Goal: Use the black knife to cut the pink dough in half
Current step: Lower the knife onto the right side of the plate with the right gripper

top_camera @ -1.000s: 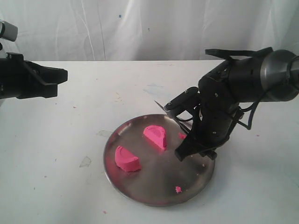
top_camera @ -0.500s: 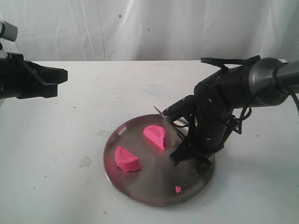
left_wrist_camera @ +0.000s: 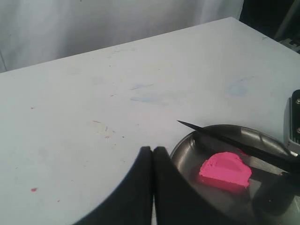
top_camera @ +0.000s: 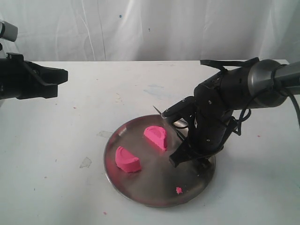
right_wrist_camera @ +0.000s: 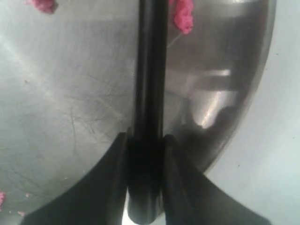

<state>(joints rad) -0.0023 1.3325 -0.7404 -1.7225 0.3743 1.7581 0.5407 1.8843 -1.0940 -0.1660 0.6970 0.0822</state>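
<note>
Firmly in right end effector (right_wrist_camera: 145,154): black knife (right_wrist_camera: 149,70).

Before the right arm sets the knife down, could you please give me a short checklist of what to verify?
1. Bright pink dough in two separate half-round pieces and on the round steel plate: ok.
2. Right gripper shut on the long black knife: ok.
3. Knife clear of both halves: ok.
4. Knife tip pointing past the plate rim: ok.
5. Left gripper shut, away from the plate: ok.
6. Knife resting on the plate: cannot tell.
</note>
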